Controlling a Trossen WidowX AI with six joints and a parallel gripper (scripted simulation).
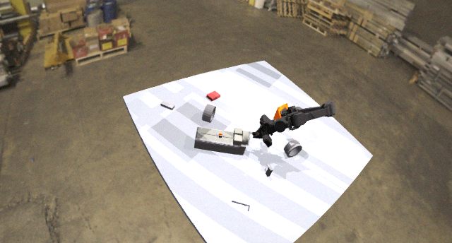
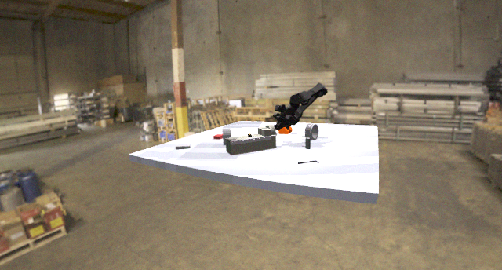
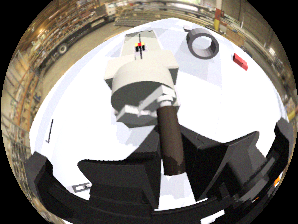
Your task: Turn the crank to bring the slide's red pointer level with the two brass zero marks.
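A grey box-shaped machine with a pale top plate (image 1: 220, 141) is seen lying near the middle of the white, grey-striped desk (image 1: 318, 186). At its right end a light-coloured crank housing (image 1: 241, 135) is mounted, and from it a dark brown cylindrical handle (image 3: 172, 141) is seen in the wrist view running back toward the camera. The black parallel-jaw gripper (image 1: 257, 133) of the dark arm is held right at that end of the machine. Its fingers are drawn in and pinched on the handle, though the contact itself is hidden at the lower edge of the wrist view.

On the top plate the slide's small red pointer (image 1: 220, 134) can be made out, roughly midway along the track. The two brass zero marks are too small to be told apart from it, so the remaining offset cannot be judged.

The cranking step is judged to be in hand; release has not yet been made. A slow, small rotation of the handle is called for next, with the pointer watched against the marks, and the fingers are to be spread only once alignment is confirmed. A grey tape roll (image 1: 292, 148) lies near the arm and should be avoided.
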